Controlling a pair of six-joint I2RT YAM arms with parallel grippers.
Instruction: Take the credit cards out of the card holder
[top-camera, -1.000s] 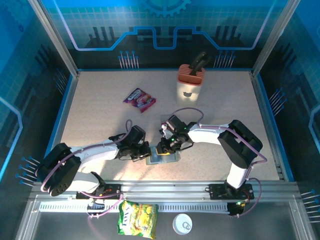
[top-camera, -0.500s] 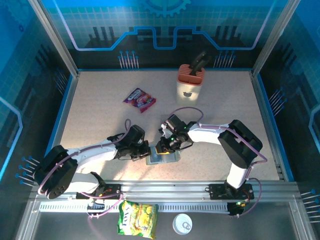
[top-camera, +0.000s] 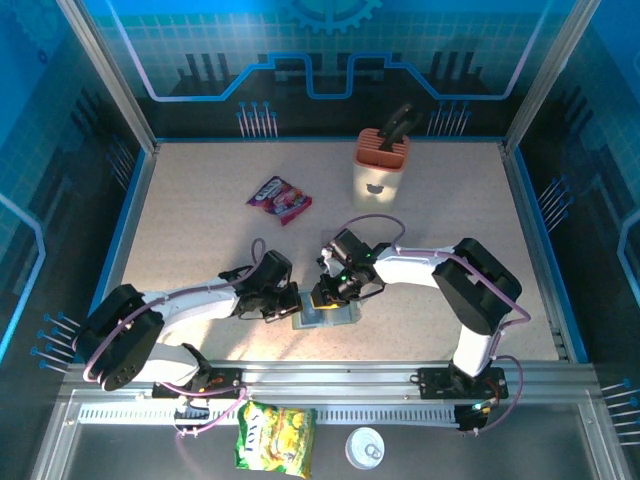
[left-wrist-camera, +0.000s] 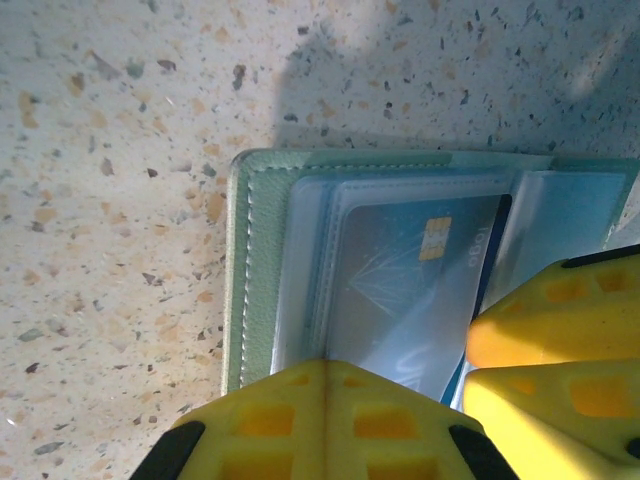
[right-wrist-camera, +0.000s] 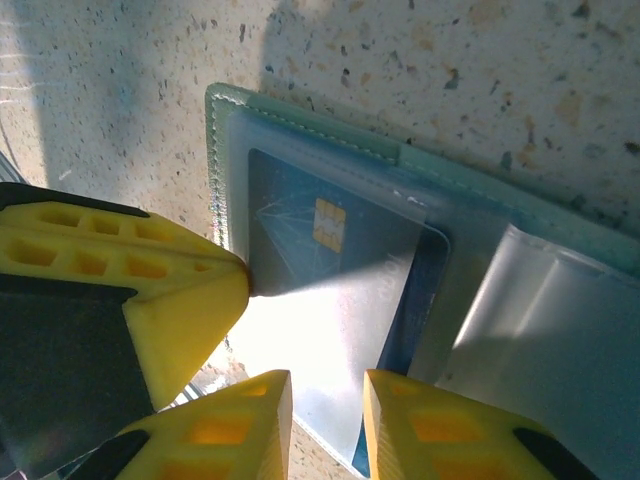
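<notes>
1. The left claw (left-wrist-camera: 325, 385) was closed with its fingers (left-wrist-camera: 390, 425) pressed together. Its tip sat over the left part of the holder (left-wrist-camera: 252, 260), which lay open on the desk (left-wrist-camera: 120, 150).
2. Just ahead of that tip, a blue card (left-wrist-camera: 400, 270) with a gold chip sat inside the holder's clear pocket.
3. The right claw (right-wrist-camera: 326, 405) stood slightly open, with a narrow gap between its fingers (right-wrist-camera: 440, 430). The card's glare-lit edge lay right at that gap, but whether the claw touched the card could not be told.
4. The left claw's tip was just beside the right claw, over the same panel.
5. Well beyond both claws lay a packet (top-camera: 279, 198) and a knife block (top-camera: 380, 165), both far from the holder.
</notes>
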